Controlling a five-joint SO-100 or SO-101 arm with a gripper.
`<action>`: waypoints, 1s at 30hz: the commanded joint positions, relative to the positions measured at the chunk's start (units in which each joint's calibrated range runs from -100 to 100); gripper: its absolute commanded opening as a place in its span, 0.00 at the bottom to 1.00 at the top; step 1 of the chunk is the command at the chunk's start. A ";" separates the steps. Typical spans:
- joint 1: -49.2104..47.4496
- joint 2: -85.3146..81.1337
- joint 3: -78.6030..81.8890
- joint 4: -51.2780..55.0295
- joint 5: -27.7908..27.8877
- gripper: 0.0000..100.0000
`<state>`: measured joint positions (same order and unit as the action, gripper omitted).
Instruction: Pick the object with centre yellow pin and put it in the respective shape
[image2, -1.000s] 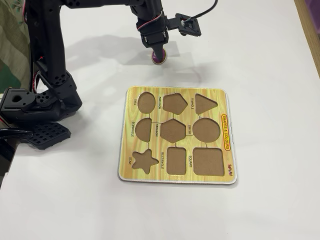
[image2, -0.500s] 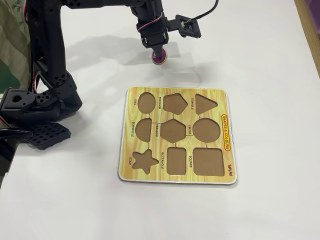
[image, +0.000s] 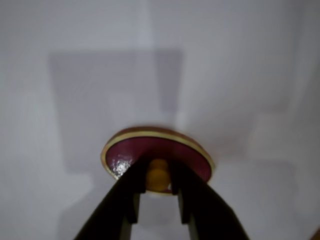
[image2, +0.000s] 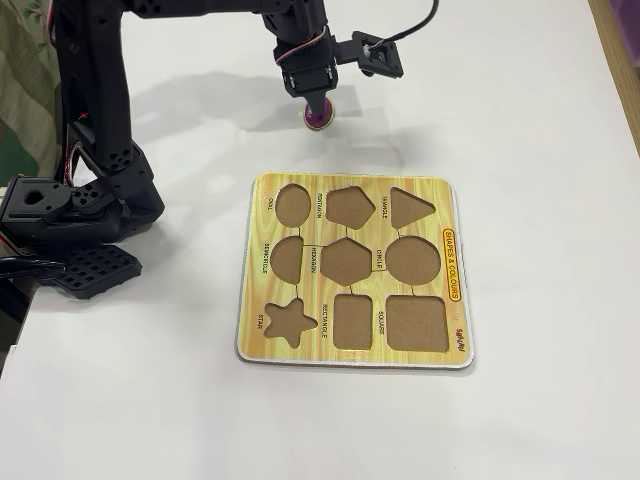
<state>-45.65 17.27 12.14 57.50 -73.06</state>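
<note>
1 purple piece (image: 150, 150) gripped, 9 empty recesses.

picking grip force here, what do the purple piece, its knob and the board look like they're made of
The purple oval piece looks like painted wood: glossy face with a highlight and a pale bare edge. Its yellow knob, pinched by the claw, could be plastic or painted wood; too blurred to tell. The puzzle board looks like printed wood or fibreboard, with matte brown recesses.
</note>
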 joint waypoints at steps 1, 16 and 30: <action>2.78 -3.88 0.18 0.32 0.21 0.06; 10.01 -11.08 3.60 4.21 4.39 0.06; 14.30 -18.36 10.43 4.21 4.81 0.06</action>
<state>-31.99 2.06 22.93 61.44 -68.43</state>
